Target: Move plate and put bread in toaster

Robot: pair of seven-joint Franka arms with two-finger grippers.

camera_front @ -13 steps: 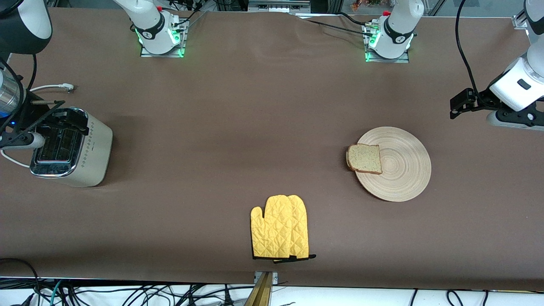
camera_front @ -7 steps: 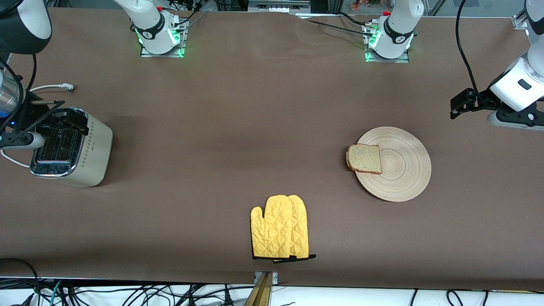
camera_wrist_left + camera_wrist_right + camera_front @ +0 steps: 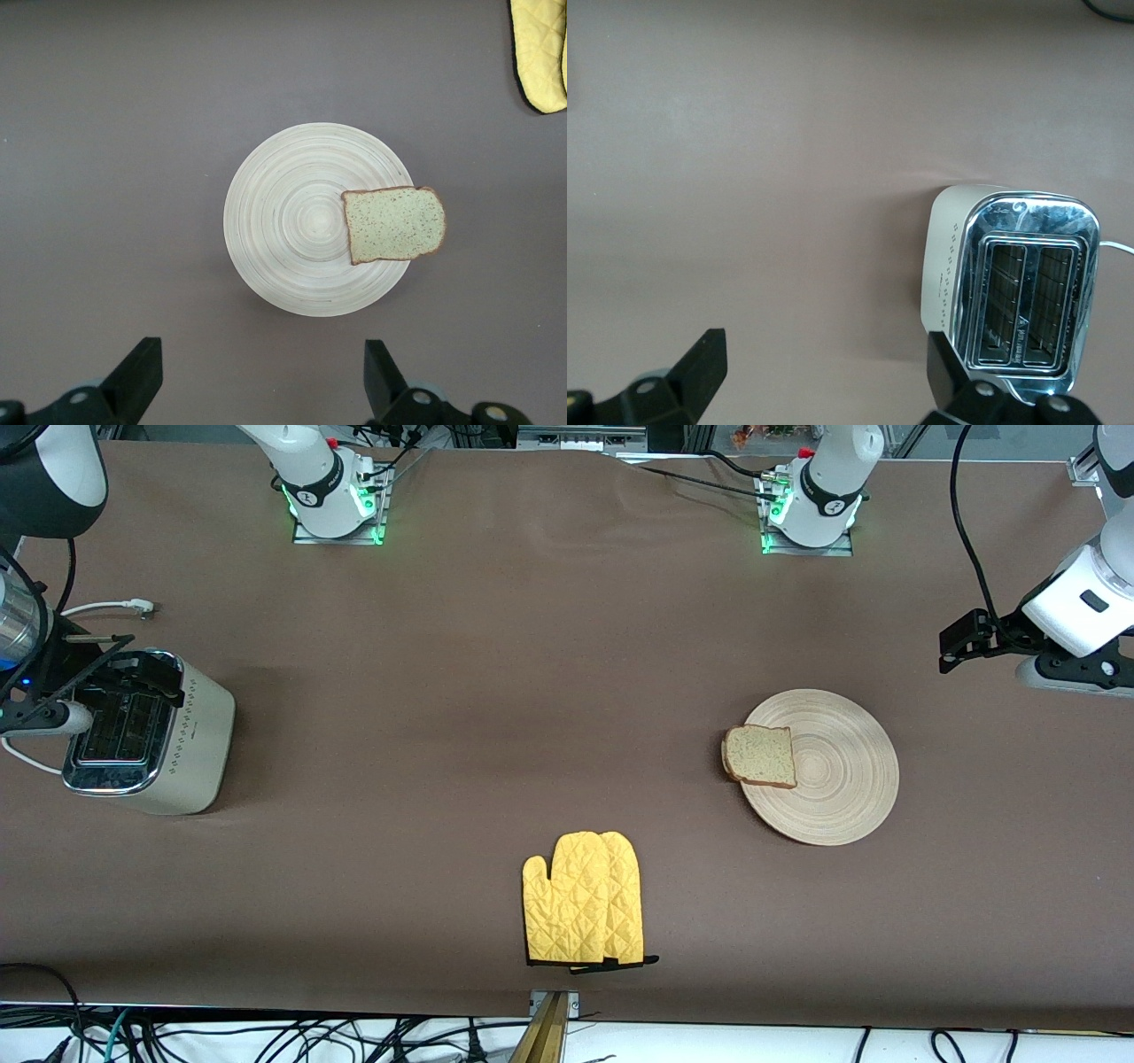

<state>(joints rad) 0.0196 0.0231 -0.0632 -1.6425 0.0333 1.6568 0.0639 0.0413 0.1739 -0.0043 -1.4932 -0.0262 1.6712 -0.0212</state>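
Speckled brown-crusted bread point(image 3: 393, 225) overhangs grooved beige plate point(image 3: 292, 212) under spread, empty left gripper point(image 3: 257, 385); right gripper point(image 3: 819, 381) released over toaster point(image 3: 1010, 283).

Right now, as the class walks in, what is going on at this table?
Nothing is held yet. The bread lies on the plate, overhanging its rim, toward the left arm's end of the table. The left gripper hangs open above the plate. The right gripper hangs open beside the toaster, whose slots are empty. A yellow oven mitt lies nearer the front camera.
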